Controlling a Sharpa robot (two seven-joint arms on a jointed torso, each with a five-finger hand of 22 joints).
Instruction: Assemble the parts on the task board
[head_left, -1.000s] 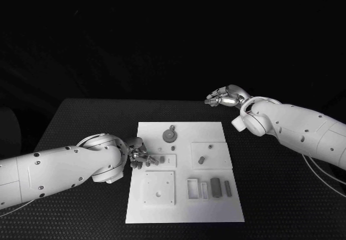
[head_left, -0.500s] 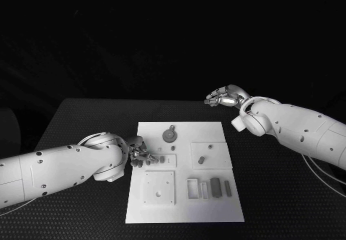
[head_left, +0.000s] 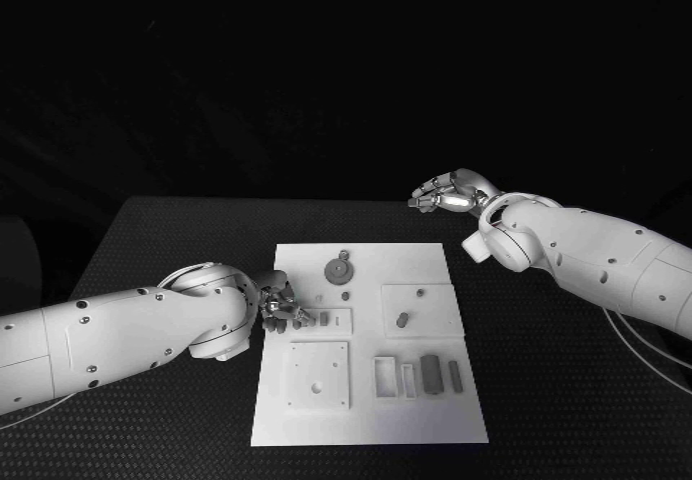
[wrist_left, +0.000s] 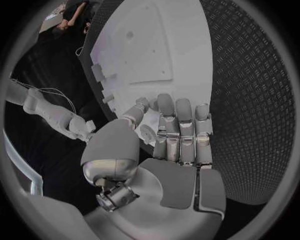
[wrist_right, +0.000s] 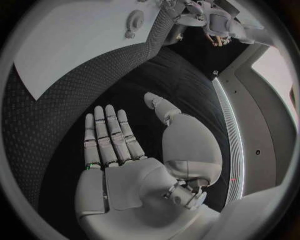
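White rectangular task board (head_left: 433, 420) lies mid-counter (head_left: 159, 240), small grey parts (head_left: 430, 368) on it. Left hand (head_left: 280, 308) hovers at the board's left edge, fingers together; whether it holds anything, I cannot tell. Right hand (head_left: 447, 193) hovers beyond, open and empty.
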